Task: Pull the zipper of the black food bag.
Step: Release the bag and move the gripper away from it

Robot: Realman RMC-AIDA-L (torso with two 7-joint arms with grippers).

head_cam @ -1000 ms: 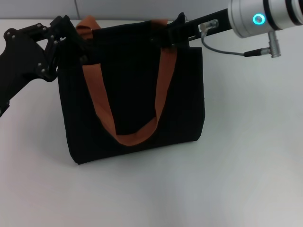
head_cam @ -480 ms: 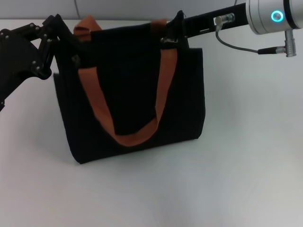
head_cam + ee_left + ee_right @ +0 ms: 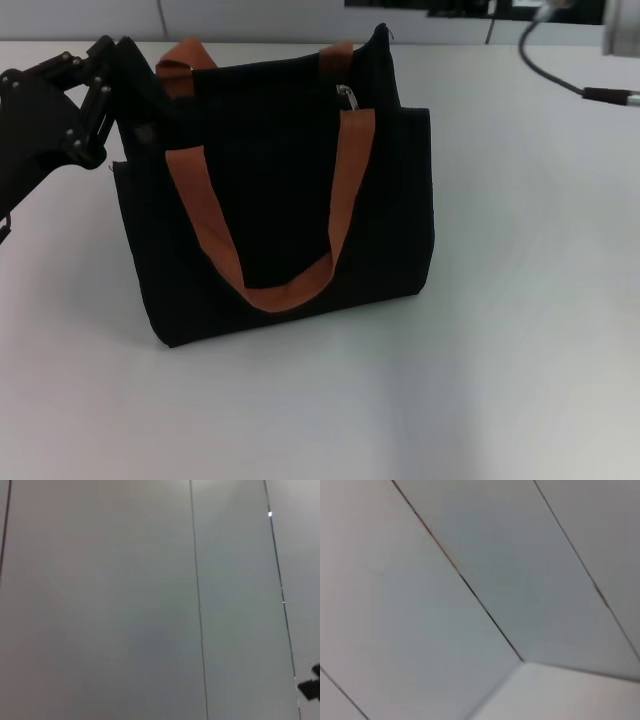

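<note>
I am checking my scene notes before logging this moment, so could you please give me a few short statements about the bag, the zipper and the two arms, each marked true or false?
1. The black food bag stands upright on the white table. True.
2. The zipper lies at the bag's left corner. False: its silver slider sits near the right-hand strap, toward the bag's right end.
3. The right tool is clamped on the zipper. False: nothing touches the slider, and only part of the right arm with its cable shows at the head view's top right.
4. The left tool is at the bag's upper left corner. True.
5. The orange-brown strap hangs down the bag's front. True.
</note>
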